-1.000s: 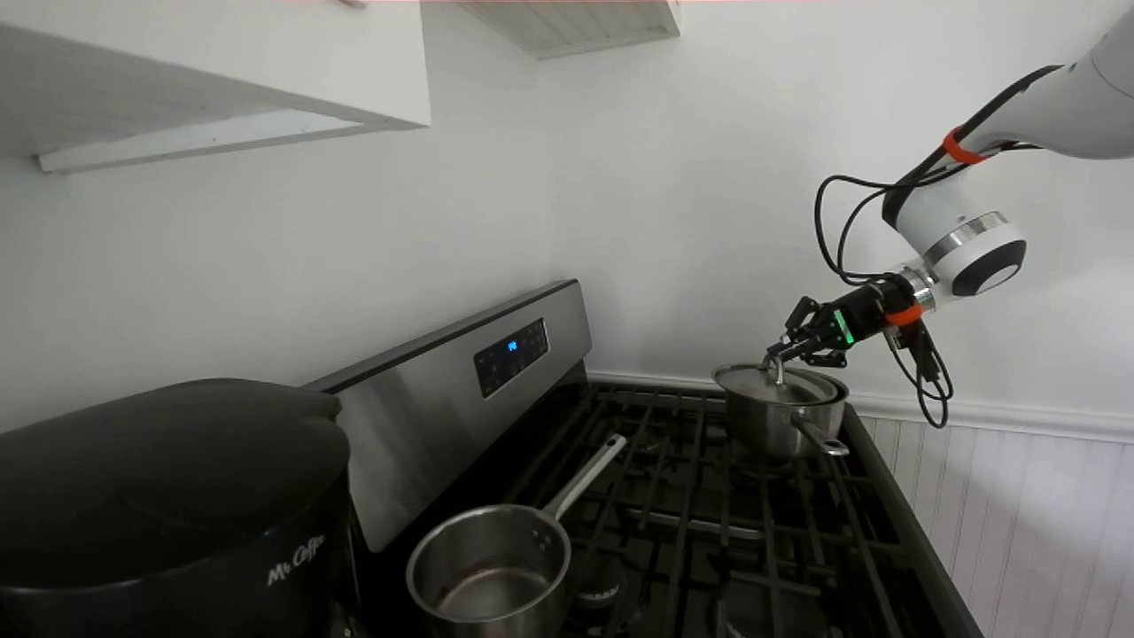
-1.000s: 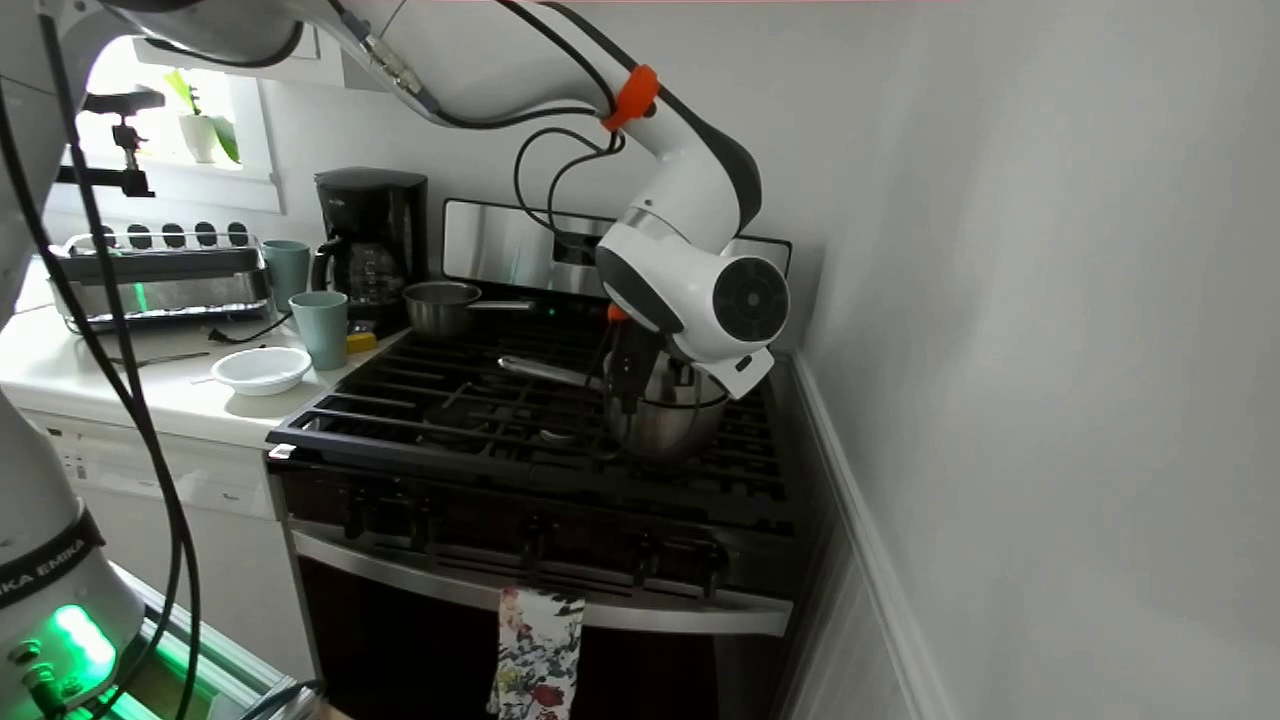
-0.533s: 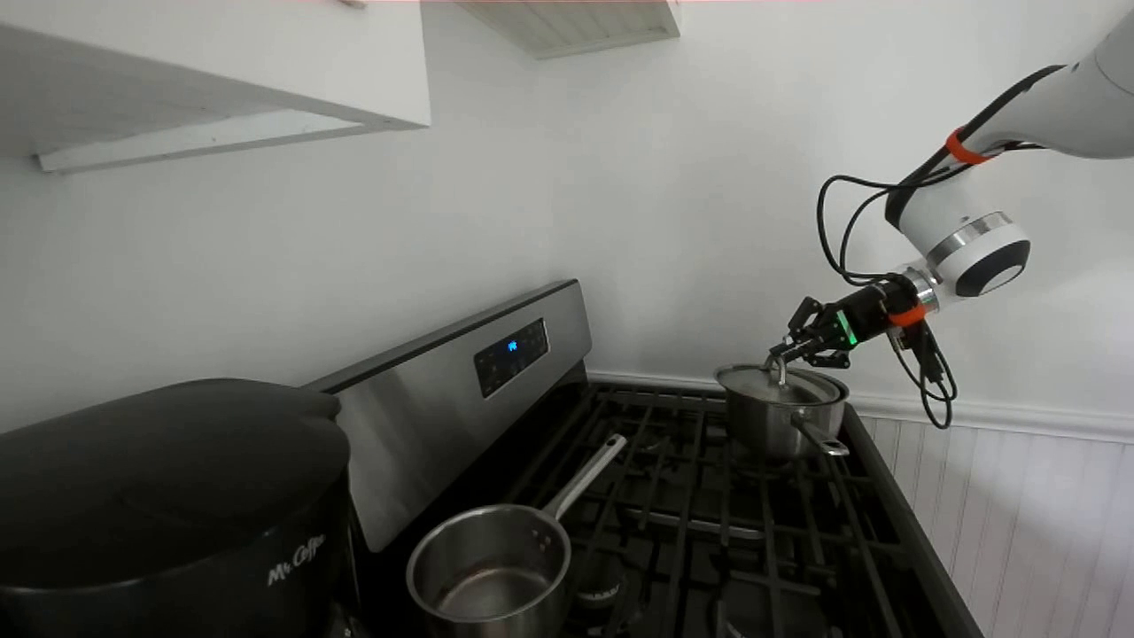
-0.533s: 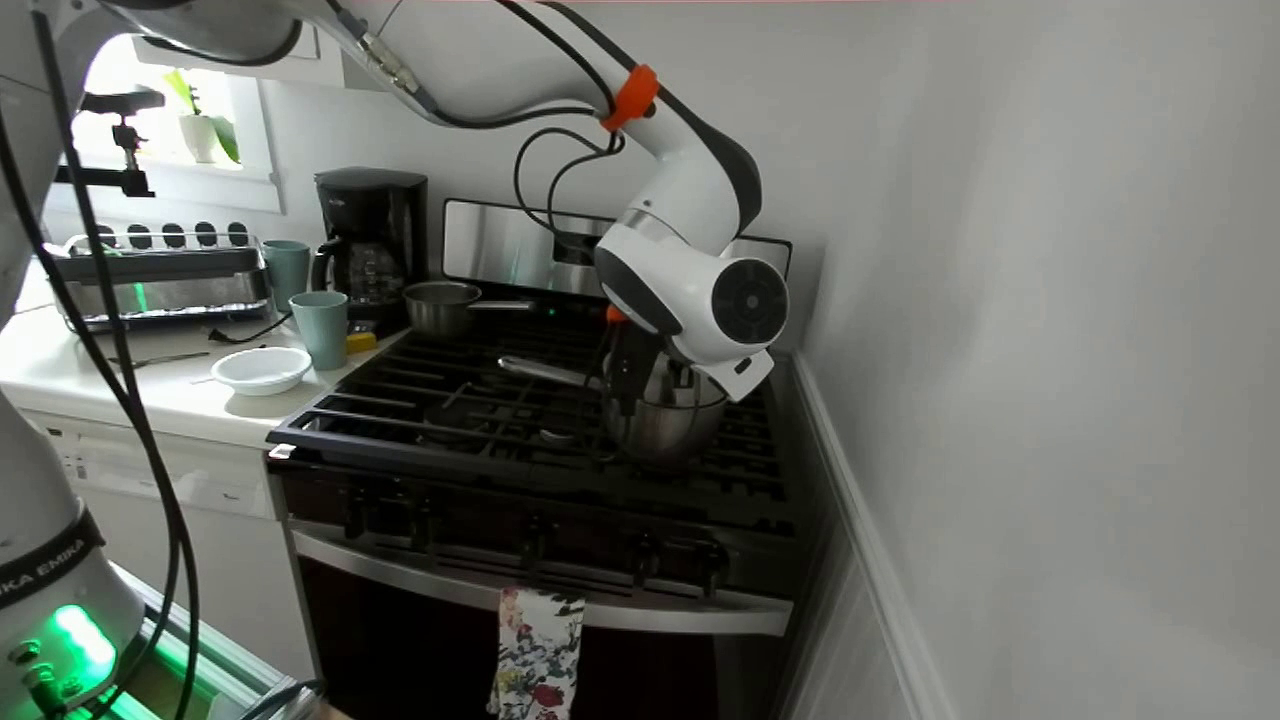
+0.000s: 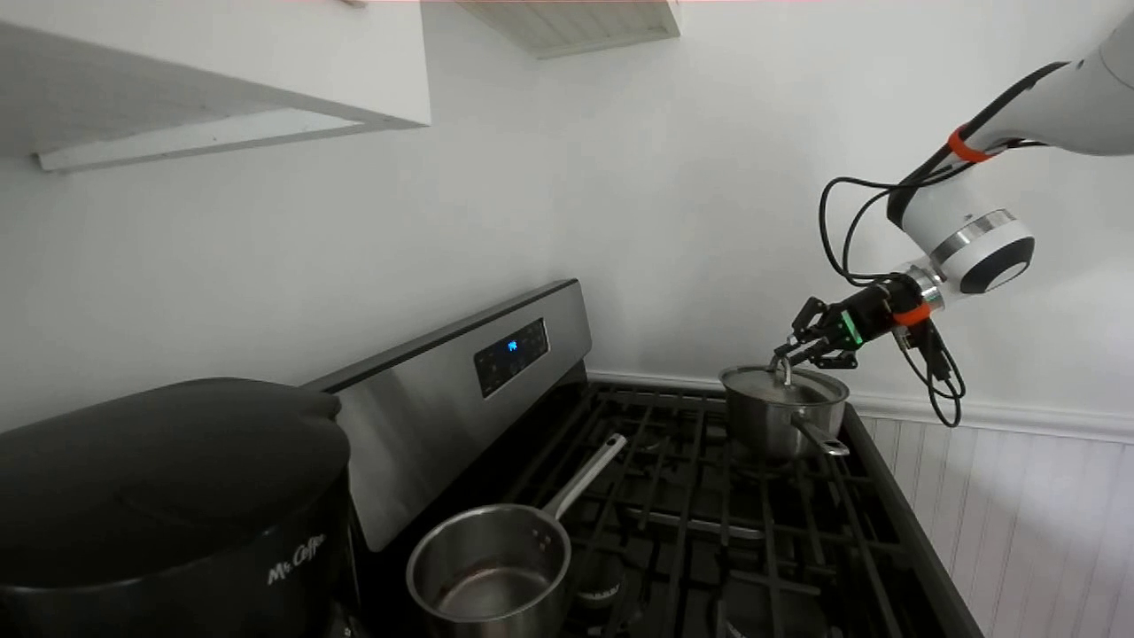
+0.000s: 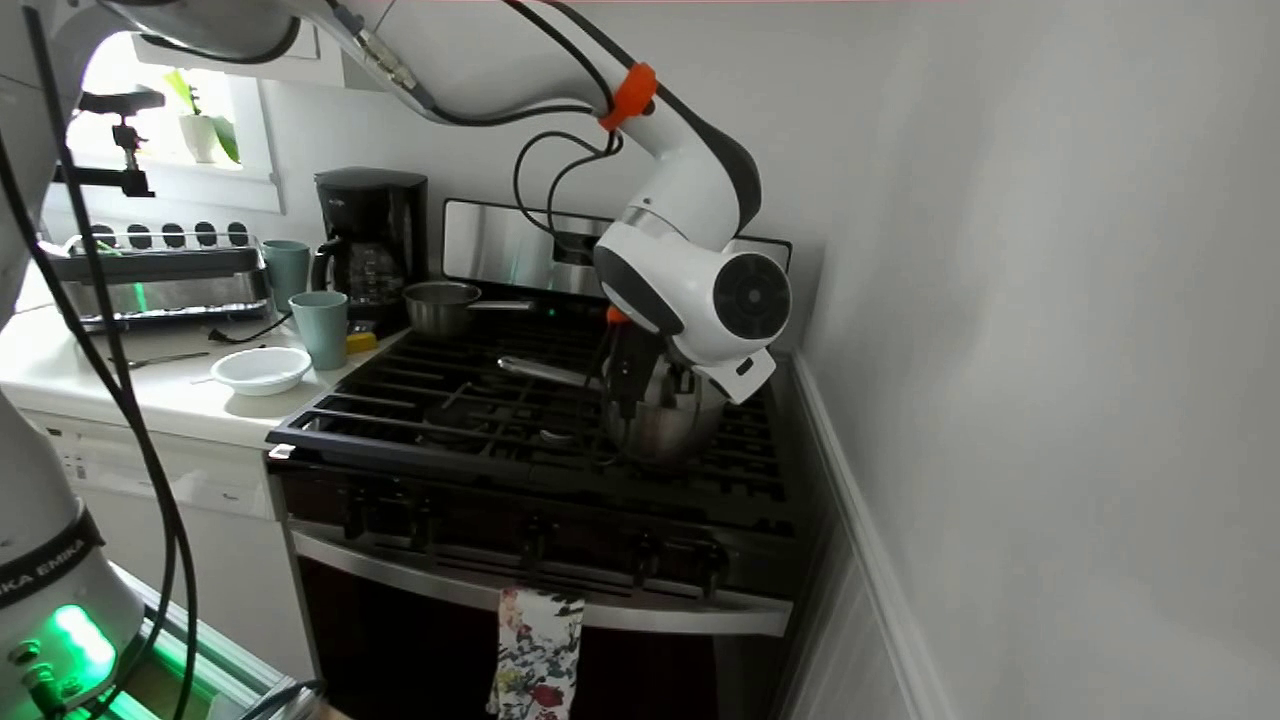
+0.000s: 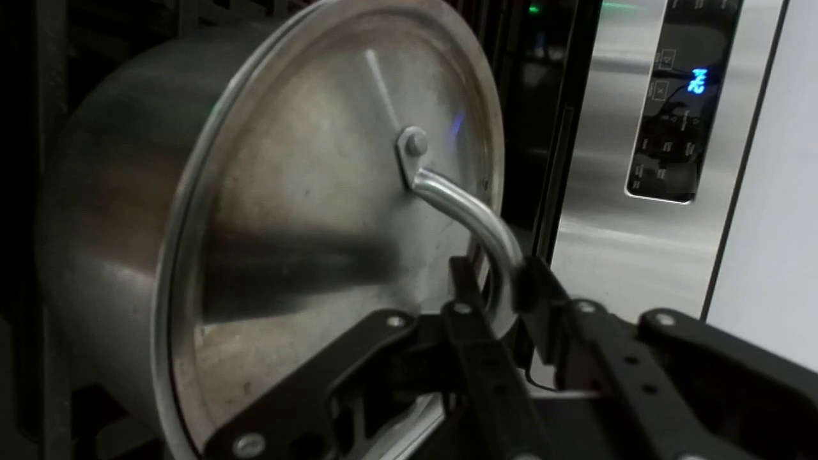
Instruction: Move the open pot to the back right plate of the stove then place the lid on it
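Note:
A shiny steel pot [image 5: 762, 430] with a handle stands on the front right of the stove [image 5: 576, 323]. It also shows in an exterior view [image 6: 655, 435] and the wrist view [image 7: 102, 211]. The lid [image 5: 753, 383] lies over its rim; in the wrist view the lid [image 7: 307, 160] shows no clear gap to the pot. My gripper [image 7: 498, 275] has its fingers on either side of the lid's looped handle, opening. In an exterior view the gripper [image 5: 784, 353] slants down to the handle. The back right plate [image 5: 654, 441] bears no pot.
An open steel saucepan [image 5: 487, 567] with a long handle stands at the back left of the stove. A black coffee maker [image 5: 168, 496] stands beside it. The counter holds a white bowl [image 6: 262, 370] and cups [image 6: 322, 330]. A wall [image 6: 1000, 350] is close on the right.
My gripper and the lid have shifted slightly, rightward in an exterior view. The lid overhung the pot's left side and left rim showing at right; now it sits more centred. The pot has not moved.

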### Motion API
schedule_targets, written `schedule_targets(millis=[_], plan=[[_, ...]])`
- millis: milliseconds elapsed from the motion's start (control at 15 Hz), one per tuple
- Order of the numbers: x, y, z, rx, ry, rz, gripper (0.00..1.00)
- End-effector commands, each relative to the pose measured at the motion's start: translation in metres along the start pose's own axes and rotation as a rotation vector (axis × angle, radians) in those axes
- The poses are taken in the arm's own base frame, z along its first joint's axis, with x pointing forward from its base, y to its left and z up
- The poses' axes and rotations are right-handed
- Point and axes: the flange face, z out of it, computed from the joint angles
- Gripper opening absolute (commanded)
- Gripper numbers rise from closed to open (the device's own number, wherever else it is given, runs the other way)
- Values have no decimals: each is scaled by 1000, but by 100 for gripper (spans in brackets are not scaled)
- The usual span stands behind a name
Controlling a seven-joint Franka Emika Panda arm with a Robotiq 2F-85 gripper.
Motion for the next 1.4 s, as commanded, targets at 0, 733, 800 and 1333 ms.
schedule_targets(millis=[0,733,800,1333], plan=[[-2,6,-1,-33,24,4,55],[-7,-32,-43,-43,79,-77,100],[-7,-36,-48,-56,79,-87,100],[-23,-86,-89,-316,80,-180,100]])
